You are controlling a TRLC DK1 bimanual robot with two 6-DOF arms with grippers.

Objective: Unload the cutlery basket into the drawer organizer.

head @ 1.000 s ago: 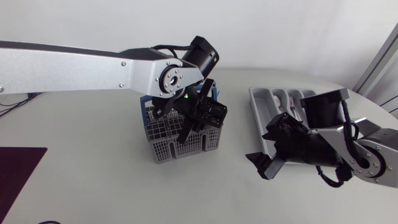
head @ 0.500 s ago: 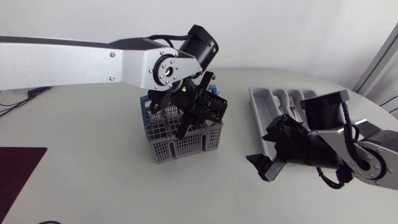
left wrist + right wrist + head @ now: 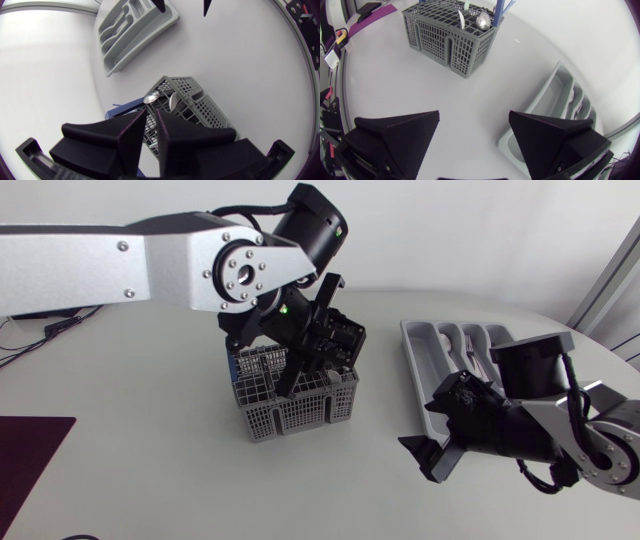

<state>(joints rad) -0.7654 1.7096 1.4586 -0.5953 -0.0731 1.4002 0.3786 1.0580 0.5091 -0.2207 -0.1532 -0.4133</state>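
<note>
The grey mesh cutlery basket [image 3: 290, 405] stands mid-table; a spoon [image 3: 151, 97] and another steel piece [image 3: 172, 102] stick up in it, and its own handle is blue. My left gripper [image 3: 298, 370] hangs over the basket's top. Its fingers [image 3: 135, 132] stand a narrow gap apart with nothing seen between them, and the spoon is just ahead of the tips. The grey drawer organizer [image 3: 425, 365] lies to the right with some cutlery in its compartments. In front of the organizer's near end my right gripper [image 3: 432, 452] hovers, open wide and empty [image 3: 475, 145].
From the right wrist, the basket [image 3: 450, 30] is far ahead on the left and the organizer [image 3: 560, 105] close ahead on the right. A dark mat [image 3: 25, 450] lies at the table's left edge. Bare tabletop separates basket and organizer.
My left arm has lifted and swung slightly back over the basket, its gripper staying above it. The right arm has dipped a little toward the table's front.
</note>
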